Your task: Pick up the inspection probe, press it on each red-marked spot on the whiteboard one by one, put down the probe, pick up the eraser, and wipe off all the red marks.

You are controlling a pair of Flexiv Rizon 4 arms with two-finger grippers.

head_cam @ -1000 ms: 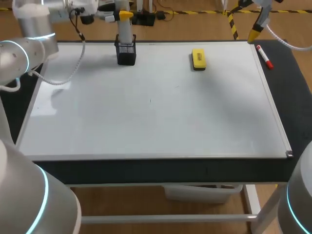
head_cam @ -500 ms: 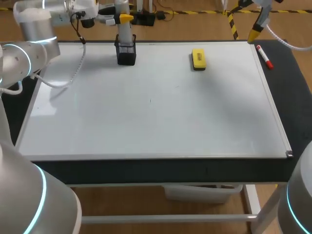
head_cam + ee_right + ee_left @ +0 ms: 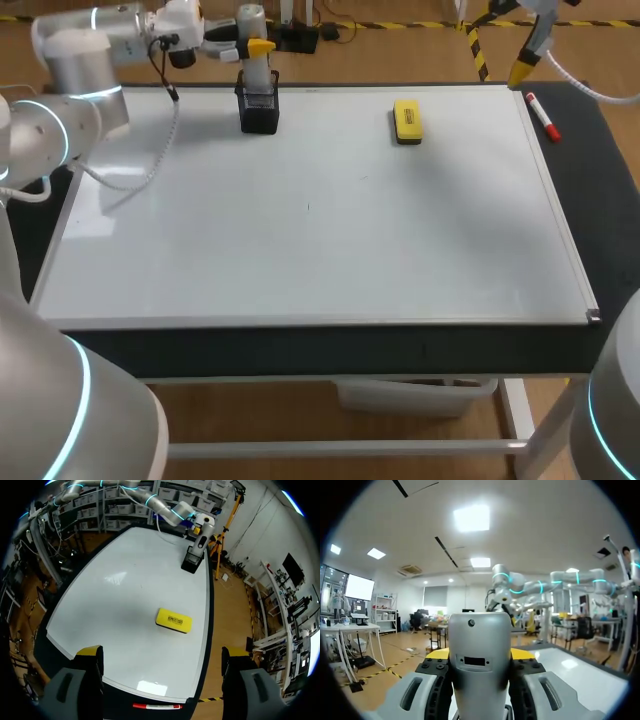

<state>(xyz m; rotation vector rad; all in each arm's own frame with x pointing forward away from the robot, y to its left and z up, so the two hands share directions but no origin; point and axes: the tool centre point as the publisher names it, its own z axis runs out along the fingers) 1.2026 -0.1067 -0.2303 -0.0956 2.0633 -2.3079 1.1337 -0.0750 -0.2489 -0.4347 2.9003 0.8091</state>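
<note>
Your left gripper (image 3: 252, 46) over whiteboard's (image 3: 300, 220) far edge, left part. It is clamped on inspection probe (image 3: 480, 672): both fingers press silver cylinder from two sides. Probe upright, lower end in black holder (image 3: 259, 112) standing on board. Yellow eraser (image 3: 407, 120) lies flat near far edge, right of holder, well apart from it. Your right gripper (image 3: 161, 656) hangs over far right corner, fingers spread wide, nothing between them. Red marker (image 3: 543, 116) lies on dark table just beside board's right edge.
</note>
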